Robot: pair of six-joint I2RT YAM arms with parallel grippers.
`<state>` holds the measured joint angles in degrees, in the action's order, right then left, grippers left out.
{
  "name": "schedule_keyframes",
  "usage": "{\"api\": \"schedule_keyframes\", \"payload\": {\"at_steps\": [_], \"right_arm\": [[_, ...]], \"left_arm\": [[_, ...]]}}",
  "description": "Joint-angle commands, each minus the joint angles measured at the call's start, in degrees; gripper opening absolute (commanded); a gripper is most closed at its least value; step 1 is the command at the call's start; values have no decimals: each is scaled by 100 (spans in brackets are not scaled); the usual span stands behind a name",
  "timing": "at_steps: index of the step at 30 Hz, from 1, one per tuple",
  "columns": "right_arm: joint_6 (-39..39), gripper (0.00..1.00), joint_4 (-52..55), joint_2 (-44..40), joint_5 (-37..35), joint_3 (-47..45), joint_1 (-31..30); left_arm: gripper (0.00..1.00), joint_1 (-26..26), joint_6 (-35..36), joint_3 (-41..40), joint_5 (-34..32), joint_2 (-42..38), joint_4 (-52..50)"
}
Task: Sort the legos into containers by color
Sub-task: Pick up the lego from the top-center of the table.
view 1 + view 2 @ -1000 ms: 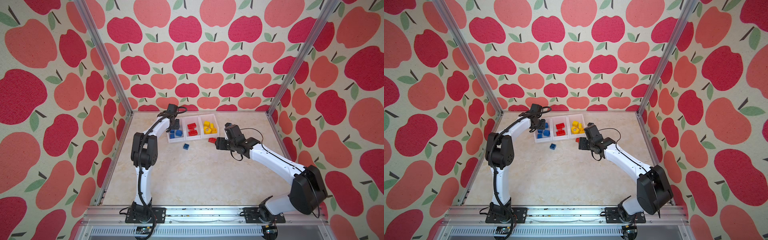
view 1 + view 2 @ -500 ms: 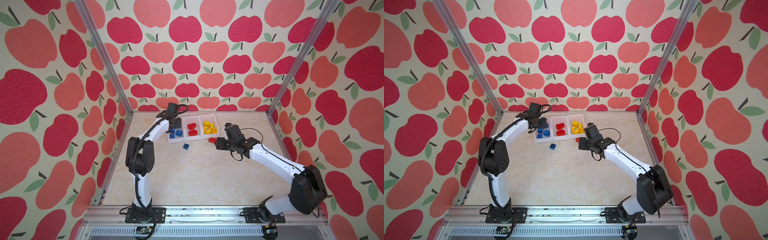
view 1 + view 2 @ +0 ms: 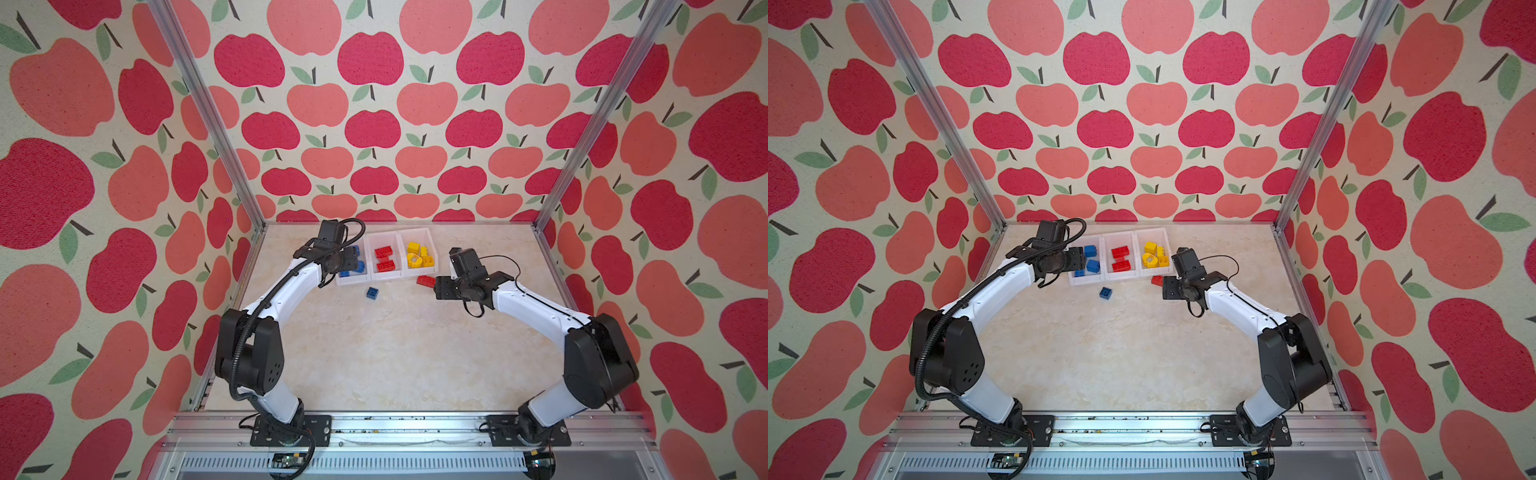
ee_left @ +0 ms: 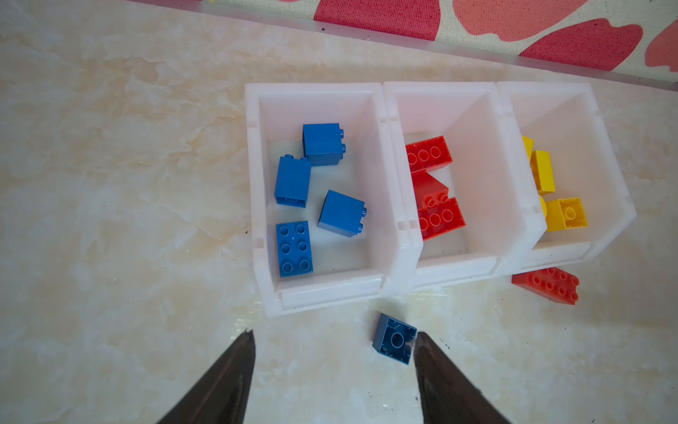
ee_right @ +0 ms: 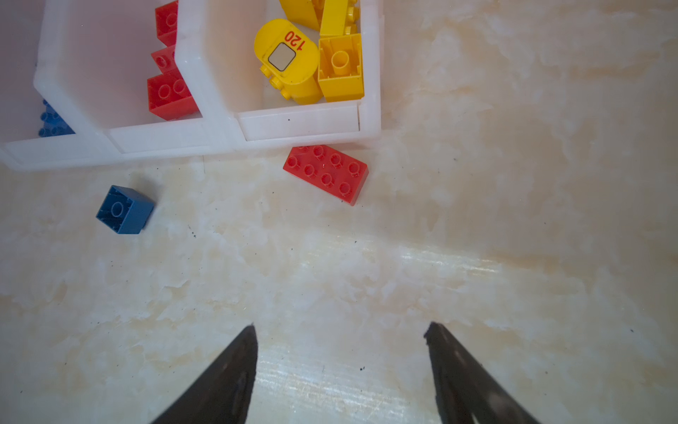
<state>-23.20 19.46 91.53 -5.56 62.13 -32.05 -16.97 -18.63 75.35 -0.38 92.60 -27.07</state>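
**Two bricks still out as both arms stand ready**

My left arm (image 3: 291,291) has drawn its elbow back; the left jaws and right jaws both gape empty. The blue square brick (image 4: 395,343) and red oblong brick (image 5: 325,173) lie unmoved on the counter (image 5: 513,220). The red one sits just beside the front wall of the containers (image 4: 330,293), with open room elsewhere.

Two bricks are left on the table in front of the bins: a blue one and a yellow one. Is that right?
Not quite. The oblong brick in front of the bins is red, not yellow, as the right wrist view shows. The rest holds: the blue brick also lies on the table, so two bricks are left.
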Motion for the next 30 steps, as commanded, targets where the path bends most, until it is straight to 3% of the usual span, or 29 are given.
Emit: {"api": "schedule_keyframes", "payload": {"at_steps": [1,16,30], "right_arm": [[458,80,-316,308,296,86,169],[1104,85,-1270,1508,1392,447,494],[1634,86,-1338,2292,1367,968,501]], "left_arm": [[73,37,-255,-350,187,-300,147],[77,115,-412,-864,267,-710,205],[77,150,-423,-820,284,-668,200]]}}
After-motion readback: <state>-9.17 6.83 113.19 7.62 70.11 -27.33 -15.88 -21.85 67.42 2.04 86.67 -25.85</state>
